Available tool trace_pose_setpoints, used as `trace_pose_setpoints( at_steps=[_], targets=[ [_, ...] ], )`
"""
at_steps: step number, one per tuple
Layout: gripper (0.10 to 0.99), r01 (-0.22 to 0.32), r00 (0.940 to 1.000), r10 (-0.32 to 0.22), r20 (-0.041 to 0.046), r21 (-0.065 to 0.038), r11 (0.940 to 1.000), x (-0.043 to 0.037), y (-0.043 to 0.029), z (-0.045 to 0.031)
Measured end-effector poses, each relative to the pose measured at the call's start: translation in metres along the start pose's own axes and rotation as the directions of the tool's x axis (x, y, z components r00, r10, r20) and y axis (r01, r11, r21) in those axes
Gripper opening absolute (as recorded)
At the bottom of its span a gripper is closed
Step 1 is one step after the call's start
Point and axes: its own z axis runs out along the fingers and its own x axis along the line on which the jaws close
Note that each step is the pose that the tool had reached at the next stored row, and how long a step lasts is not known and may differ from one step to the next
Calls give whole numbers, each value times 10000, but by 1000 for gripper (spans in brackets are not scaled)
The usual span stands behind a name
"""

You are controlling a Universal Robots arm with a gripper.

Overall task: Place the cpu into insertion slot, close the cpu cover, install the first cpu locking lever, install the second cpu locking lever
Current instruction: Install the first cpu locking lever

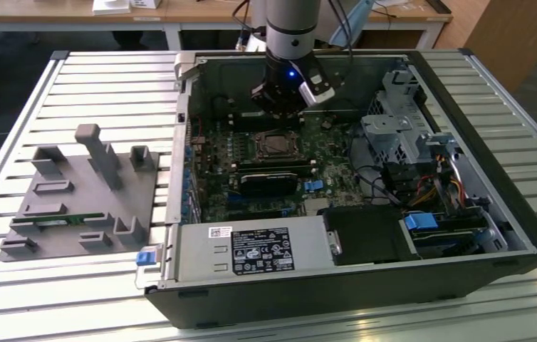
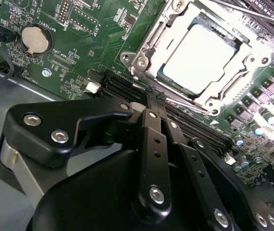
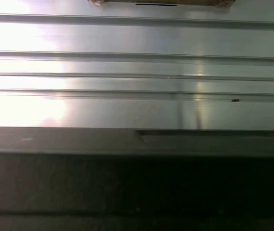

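So the cpu (image 2: 202,57) was already sitting in the insertion slot (image 2: 149,67) with the cpu cover (image 2: 233,86) down around it. The gripper (image 2: 149,98) hung just beside the socket, fingers (image 2: 152,139) pinched together and holding nothing.

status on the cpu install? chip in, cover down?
Done: the cpu sits in the insertion slot, and the cpu cover lies closed around it. In hand: nothing visibly held; the hand is beside the socket. Whether the levers are latched, I cannot tell.
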Motion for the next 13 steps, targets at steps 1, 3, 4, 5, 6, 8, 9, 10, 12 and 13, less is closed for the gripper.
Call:
trace_pose_setpoints(
  at_steps=[1,3,4,5,6,8,9,10,12,13],
  targets=[
    [118,1,10000,-1,-2,2,10000,0,-1,5],
    [118,1,10000,-1,-1,11,10000,0,-1,19],
    [118,2,10000,-2,-1,25,10000,0,-2,25],
    [118,1,10000,-1,-2,42,10000,0,-2,32],
    [118,2,10000,-2,-2,52,10000,0,-2,40],
    [118,2,10000,-2,-1,68,10000,-1,-3,57],
    [118,2,10000,-2,-1,76,10000,-2,-3,64],
    [118,2,10000,-2,-3,83,10000,-2,-3,71],
    [118,2,10000,-2,-9,101,9999,-2,-5,82],
    [118,2,10000,-2,-10,107,9999,-3,-5,89]
  ],
)
